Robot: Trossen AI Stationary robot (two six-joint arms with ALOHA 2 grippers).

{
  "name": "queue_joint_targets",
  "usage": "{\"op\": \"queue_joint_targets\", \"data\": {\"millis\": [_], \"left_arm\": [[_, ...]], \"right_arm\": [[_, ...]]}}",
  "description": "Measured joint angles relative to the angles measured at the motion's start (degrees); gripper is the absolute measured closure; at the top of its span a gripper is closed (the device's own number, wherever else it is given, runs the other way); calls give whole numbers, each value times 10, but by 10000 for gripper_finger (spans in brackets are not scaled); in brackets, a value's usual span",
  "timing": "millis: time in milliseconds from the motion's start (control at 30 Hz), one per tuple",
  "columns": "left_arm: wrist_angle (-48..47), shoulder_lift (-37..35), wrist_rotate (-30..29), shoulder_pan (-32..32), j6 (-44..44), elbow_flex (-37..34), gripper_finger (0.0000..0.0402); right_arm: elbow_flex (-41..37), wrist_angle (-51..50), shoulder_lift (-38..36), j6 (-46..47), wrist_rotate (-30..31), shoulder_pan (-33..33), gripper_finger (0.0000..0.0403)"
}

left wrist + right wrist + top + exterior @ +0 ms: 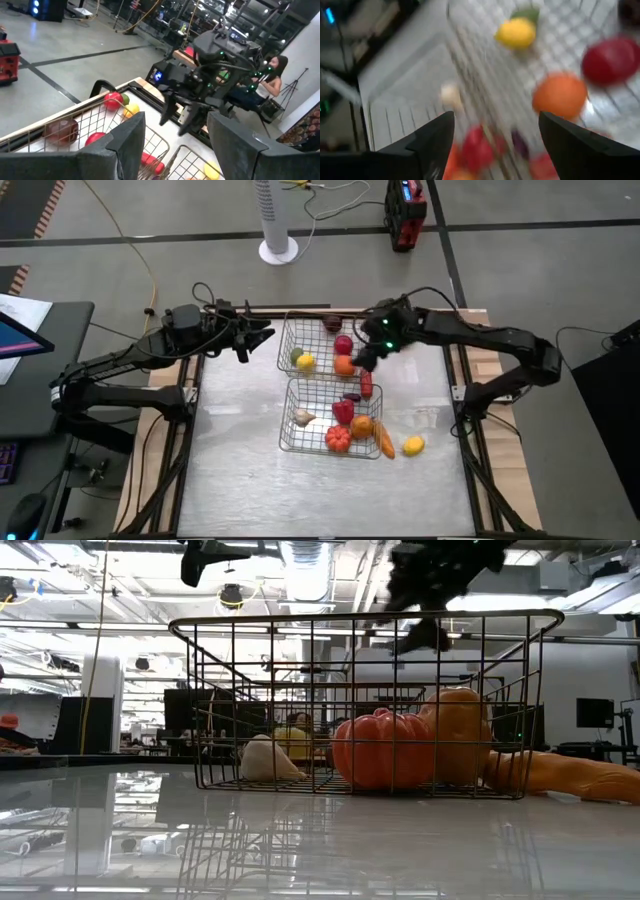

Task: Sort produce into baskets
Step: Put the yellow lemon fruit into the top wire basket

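Over the far basket (312,345), right pincer (362,361) spread, holding nothing; no readable writing.

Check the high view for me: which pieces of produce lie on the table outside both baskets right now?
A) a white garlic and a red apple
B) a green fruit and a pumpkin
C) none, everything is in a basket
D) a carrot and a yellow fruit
D: the carrot and the yellow fruit lie on the bare table just right of the nearer basket, outside its wire rim.
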Motion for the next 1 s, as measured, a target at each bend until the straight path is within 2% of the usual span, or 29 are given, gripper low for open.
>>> {"op": "queue_joint_targets", "data": {"millis": [100,233,333,467,600,700,767,867,1000], "left_arm": [[-7,-3,3,0,0,0,200],[-21,-3,3,0,1,0,200],[-28,-3,1,0,9,0,200],[-29,-3,-4,0,12,0,200],[-29,-3,-17,0,12,0,200],[-28,-3,-18,0,12,0,200],[-28,-3,-21,0,12,0,200],[-28,-3,-22,0,12,0,200],[-28,-3,-23,0,12,0,200]], "right_arm": [[4,-108,-43,-69,13,51,83],[-5,-200,-90,-130,64,177,88],[-40,-215,-116,-116,108,273,89],[-102,-214,-117,-39,132,364,81],[-145,-221,-92,14,135,413,53],[-157,-221,-64,18,130,439,29],[-159,-219,-45,18,148,460,17],[-165,-216,-15,7,168,482,9],[-184,-191,16,4,162,503,15]]}}
